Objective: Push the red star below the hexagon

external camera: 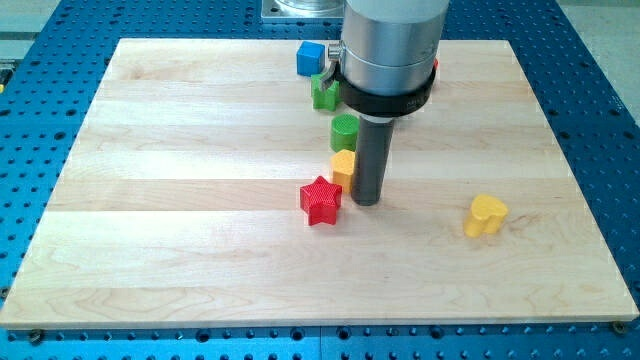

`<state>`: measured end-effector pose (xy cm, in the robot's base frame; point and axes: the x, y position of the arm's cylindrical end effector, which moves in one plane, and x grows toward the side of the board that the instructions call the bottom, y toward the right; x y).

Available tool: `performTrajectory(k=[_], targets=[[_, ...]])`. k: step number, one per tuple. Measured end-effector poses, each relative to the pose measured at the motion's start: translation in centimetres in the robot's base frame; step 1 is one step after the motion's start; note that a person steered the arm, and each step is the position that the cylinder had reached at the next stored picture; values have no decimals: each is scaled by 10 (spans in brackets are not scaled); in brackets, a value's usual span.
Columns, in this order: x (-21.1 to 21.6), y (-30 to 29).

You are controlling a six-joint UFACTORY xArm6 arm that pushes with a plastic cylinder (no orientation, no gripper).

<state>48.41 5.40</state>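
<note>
The red star (320,200) lies near the board's middle. A yellow hexagon (343,165) sits just up and right of it, partly hidden by the rod. My tip (365,201) rests on the board just right of the red star and below the yellow hexagon, a small gap from the star. A green round block (345,131) stands directly above the hexagon.
A green block (323,92) and a blue cube (310,58) lie near the view's top, left of the arm body. A yellow heart-shaped block (485,215) lies at the right. A sliver of red shows at the arm's right edge (436,66). The wooden board (180,220) sits on a blue perforated table.
</note>
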Motion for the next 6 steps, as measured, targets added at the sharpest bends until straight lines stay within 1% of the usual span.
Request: performTrajectory(k=[1, 2, 3, 4, 5, 6], targets=[[53, 3], [84, -63], [61, -131], [23, -130], [-4, -129], [2, -96]])
